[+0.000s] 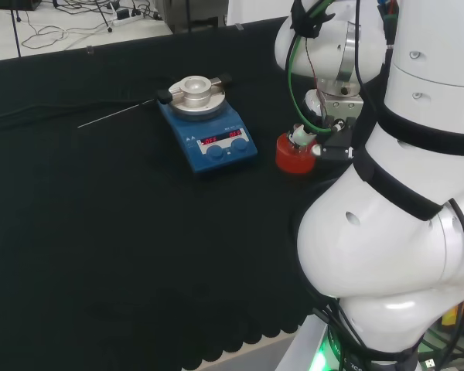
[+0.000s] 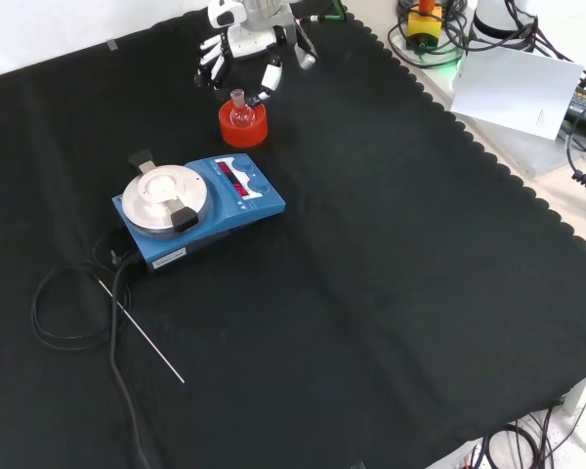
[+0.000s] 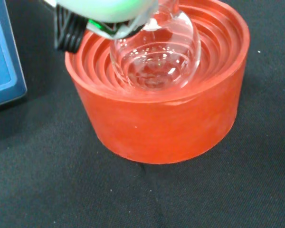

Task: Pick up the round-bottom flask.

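A small clear round-bottom flask [image 2: 239, 110] sits upright in a red ribbed stand [image 2: 242, 127] on the black cloth. Its bulb [image 3: 156, 54] rests in the stand's stepped hollow [image 3: 166, 114]. The black and white hand [image 2: 246, 44] hangs just beyond and above the flask, with its fingers [image 2: 271, 78] spread and reaching down on either side of the neck. A blurred white part of the hand [image 3: 104, 12] lies across the flask's neck; whether it touches, I cannot tell. In the head view the hand [image 1: 329, 127] is right beside the stand [image 1: 295, 154].
A blue hotplate stirrer [image 2: 197, 207] with a round metal top stands close to the stand, nearer the camera in the front view; its edge [image 3: 4, 61] is in the wrist view. A thin rod [image 2: 142, 332] and a black cable [image 2: 59, 313] lie beside it.
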